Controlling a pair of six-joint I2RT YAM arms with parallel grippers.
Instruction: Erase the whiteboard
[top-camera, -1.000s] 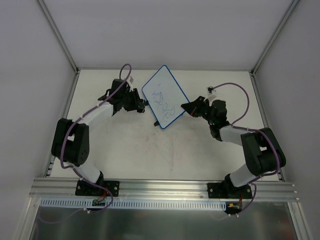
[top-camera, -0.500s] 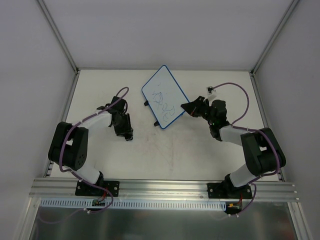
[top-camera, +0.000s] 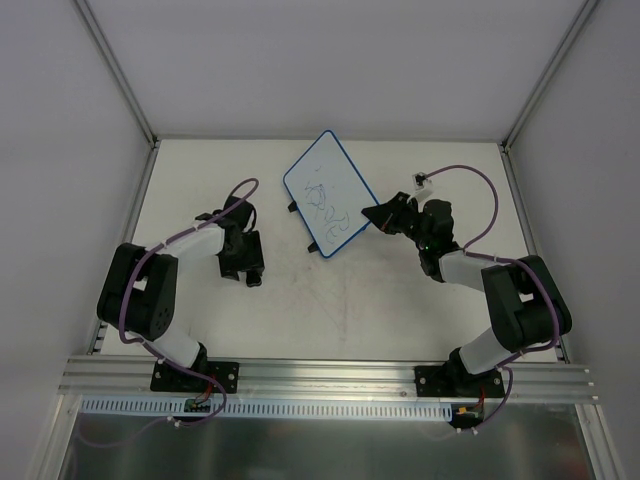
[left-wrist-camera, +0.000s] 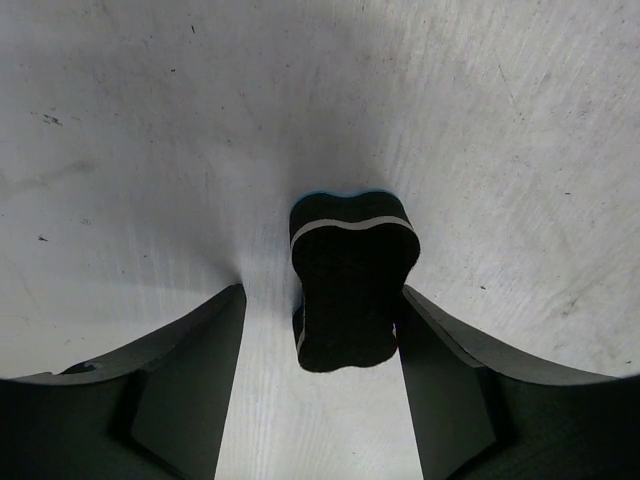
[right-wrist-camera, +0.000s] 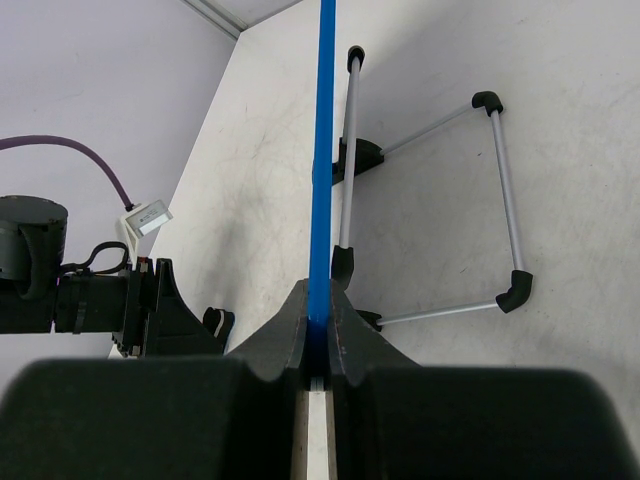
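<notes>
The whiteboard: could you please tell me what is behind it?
A thin wire stand with black feet sits behind the whiteboard, resting on the table. Edge-on to the right wrist camera, its back face cannot be seen.

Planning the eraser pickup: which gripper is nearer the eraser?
Left. The left gripper straddles the eraser, with one open finger on either side. The right gripper is well away from it, clamped on the whiteboard edge.

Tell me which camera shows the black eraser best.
Left wrist: the eraser sits large and centred between the left gripper's open fingers. Top external shows at most a dark speck beneath that gripper; right wrist shows it only small, at that gripper's fingertips.
</notes>
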